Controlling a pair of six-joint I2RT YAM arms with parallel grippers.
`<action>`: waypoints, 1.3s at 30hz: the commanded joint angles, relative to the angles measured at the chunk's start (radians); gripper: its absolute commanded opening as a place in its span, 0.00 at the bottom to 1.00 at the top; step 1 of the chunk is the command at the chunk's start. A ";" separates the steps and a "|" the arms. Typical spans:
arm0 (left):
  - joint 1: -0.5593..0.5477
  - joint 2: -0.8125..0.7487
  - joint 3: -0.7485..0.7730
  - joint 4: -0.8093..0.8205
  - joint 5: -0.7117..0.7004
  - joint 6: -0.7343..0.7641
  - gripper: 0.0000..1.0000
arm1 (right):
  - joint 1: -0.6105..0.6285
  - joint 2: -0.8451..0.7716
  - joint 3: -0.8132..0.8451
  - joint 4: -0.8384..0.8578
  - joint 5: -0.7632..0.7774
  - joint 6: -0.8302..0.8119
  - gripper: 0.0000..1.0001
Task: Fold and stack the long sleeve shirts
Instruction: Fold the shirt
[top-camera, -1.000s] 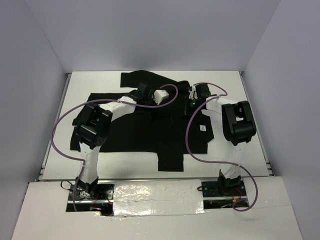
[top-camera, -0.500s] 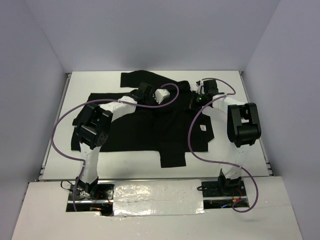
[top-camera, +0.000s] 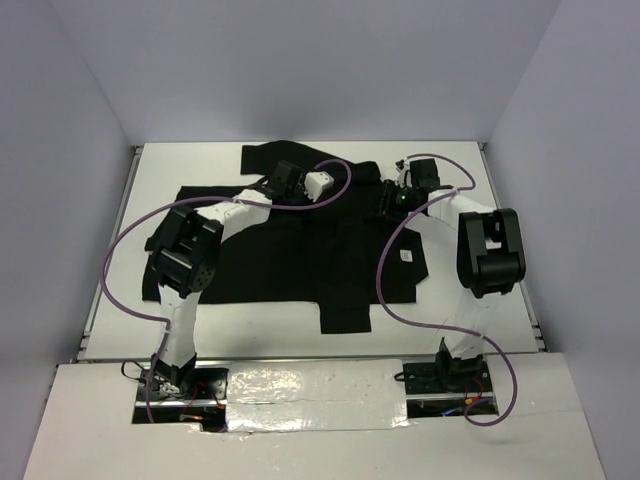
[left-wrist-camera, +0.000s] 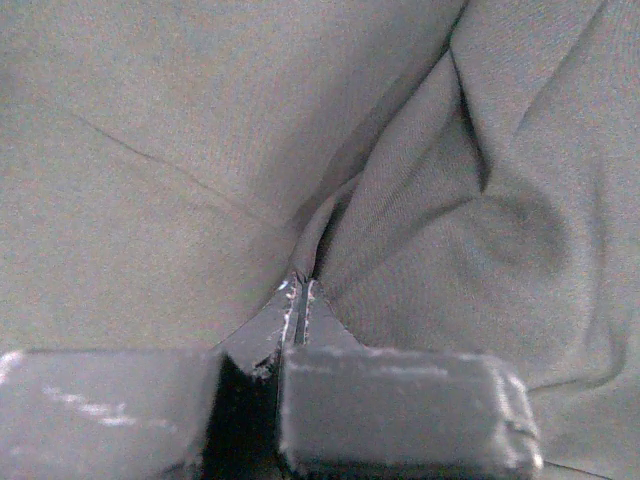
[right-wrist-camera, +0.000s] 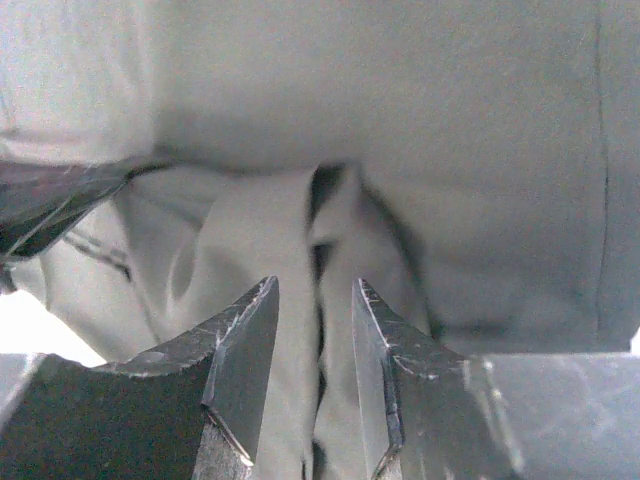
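Black shirt (top-camera: 300, 262) lies spread on the white desk (top-camera: 260, 325), hem at the left, one sleeve at the far edge. Overhead, both wrists hide their jaws. Left wrist view: left jaws together, pinching a ridge of shirt. Right wrist view: right jaws apart, a loose fold between them, ungripped.

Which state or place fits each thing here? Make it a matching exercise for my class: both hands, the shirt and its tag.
1 left hand
2 right hand
3 black shirt
4 white tag

A small, on the cloth's right part in the top view
B lying on the table
C fingers apart
D shut on a fold of cloth

Pairs: 1-D, 2-C, 3-B, 4-A
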 joint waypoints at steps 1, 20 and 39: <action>-0.005 -0.021 0.026 0.003 0.050 -0.046 0.00 | 0.022 -0.177 -0.045 0.074 0.028 -0.050 0.43; -0.007 -0.007 0.036 -0.008 0.015 -0.027 0.00 | 0.061 -0.114 -0.193 0.094 -0.020 0.061 0.44; -0.007 -0.007 0.038 -0.014 0.004 -0.014 0.00 | 0.061 -0.063 -0.210 0.143 -0.083 0.056 0.10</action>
